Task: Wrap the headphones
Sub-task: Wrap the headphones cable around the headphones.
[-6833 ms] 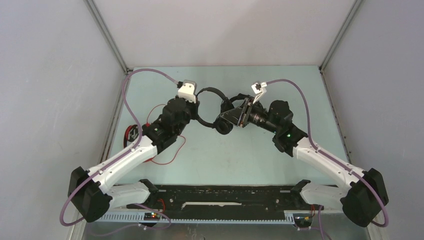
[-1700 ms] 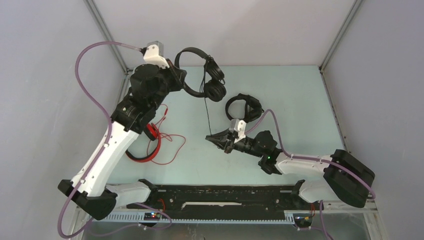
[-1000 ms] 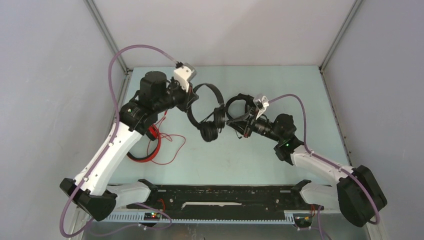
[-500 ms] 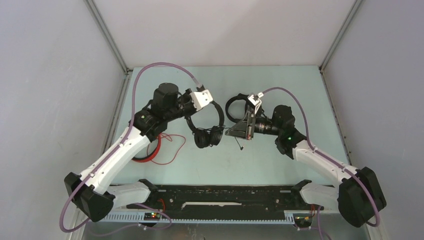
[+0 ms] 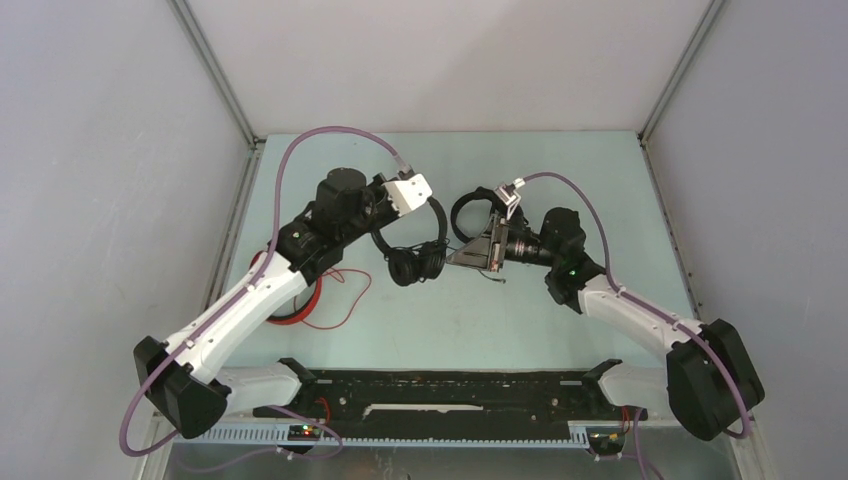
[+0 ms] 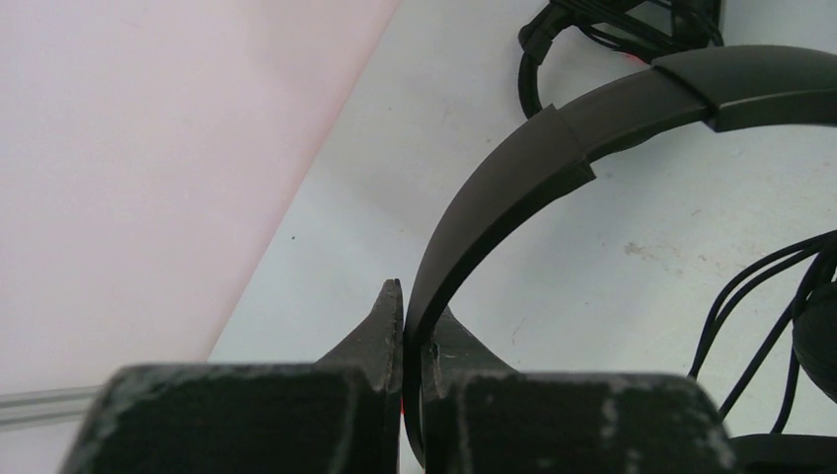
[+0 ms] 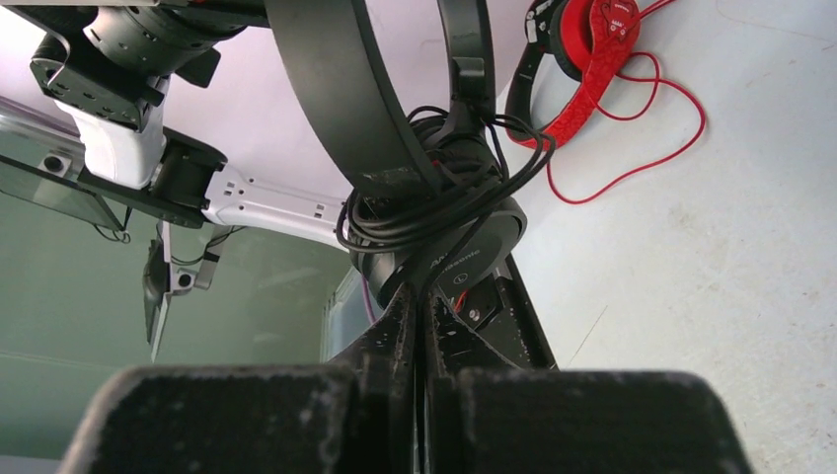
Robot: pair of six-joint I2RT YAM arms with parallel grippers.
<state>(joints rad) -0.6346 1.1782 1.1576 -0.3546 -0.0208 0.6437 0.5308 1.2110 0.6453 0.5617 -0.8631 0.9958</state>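
Note:
My left gripper (image 5: pixel 385 222) is shut on the headband (image 6: pixel 592 118) of the slim black headphones (image 5: pixel 415 265), holding them above the table; in its wrist view the jaws (image 6: pixel 410 316) pinch the band. Several loops of thin black cable (image 7: pixel 434 212) lie around the cups. My right gripper (image 5: pixel 458 260) sits just right of the cups, shut (image 7: pixel 422 306) on that cable. A bulkier black headset (image 5: pixel 472 205) lies behind the right gripper. The red headset (image 7: pixel 592 39) with its red cable (image 7: pixel 651 118) lies on the left, partly under my left arm (image 5: pixel 260 295).
The pale green table (image 5: pixel 560 180) is walled by grey panels at the back and on both sides. A black rail (image 5: pixel 450 385) with the arm bases runs along the near edge.
The left arm has turned the black headphones over the middle of the table. The right gripper has shifted toward the near edge and lower beside the cups, still pinching the cable.

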